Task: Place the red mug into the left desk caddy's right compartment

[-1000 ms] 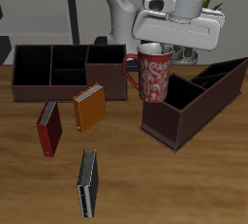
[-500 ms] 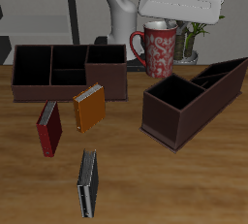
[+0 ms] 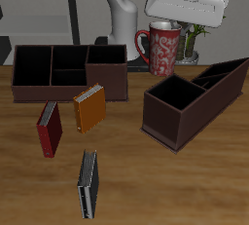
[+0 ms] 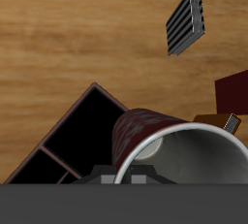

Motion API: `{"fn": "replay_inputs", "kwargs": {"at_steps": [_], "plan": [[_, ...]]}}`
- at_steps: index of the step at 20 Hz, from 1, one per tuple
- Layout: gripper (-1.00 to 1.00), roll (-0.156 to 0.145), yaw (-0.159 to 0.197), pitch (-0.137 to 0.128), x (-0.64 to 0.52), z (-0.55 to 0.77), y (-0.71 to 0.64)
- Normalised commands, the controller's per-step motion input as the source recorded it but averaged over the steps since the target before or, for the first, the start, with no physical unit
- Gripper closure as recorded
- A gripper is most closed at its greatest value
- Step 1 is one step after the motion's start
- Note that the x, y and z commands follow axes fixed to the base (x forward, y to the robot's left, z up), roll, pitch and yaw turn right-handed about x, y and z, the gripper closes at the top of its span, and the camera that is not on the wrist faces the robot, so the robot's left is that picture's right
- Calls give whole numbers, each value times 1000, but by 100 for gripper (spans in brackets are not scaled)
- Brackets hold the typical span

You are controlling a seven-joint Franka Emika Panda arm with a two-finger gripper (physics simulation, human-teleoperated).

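Fingers [image 3: 165,21] closed on the rim of the red mug [image 3: 163,52] hold it aloft behind the angled desk caddy [image 3: 195,100] on the counter [image 3: 175,185]; stiff, glossy ceramic, probably breakable, so rim pinch seems sensible.

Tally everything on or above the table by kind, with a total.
Mugs: 1, the red mug, held up by the gripper
Desk caddies: 2, the angled desk caddy and the square-set caddy
Books: 3, red, orange, dark grey
Total: 6
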Motion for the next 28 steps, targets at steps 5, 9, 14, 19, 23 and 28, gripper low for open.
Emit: {"fn": "replay_inputs", "kwargs": {"at_steps": [5, 9, 14, 19, 23, 28], "plan": [[100, -19, 35, 44, -4, -234, 416], [100, 15, 22, 9, 0, -67, 453], [100, -29, 14, 9, 99, 22, 260], [100, -78, 15, 10, 131, -70, 172], [100, -33, 33, 4, 88, -107, 120], [100, -31, -6, 3, 46, -94, -114]]}}
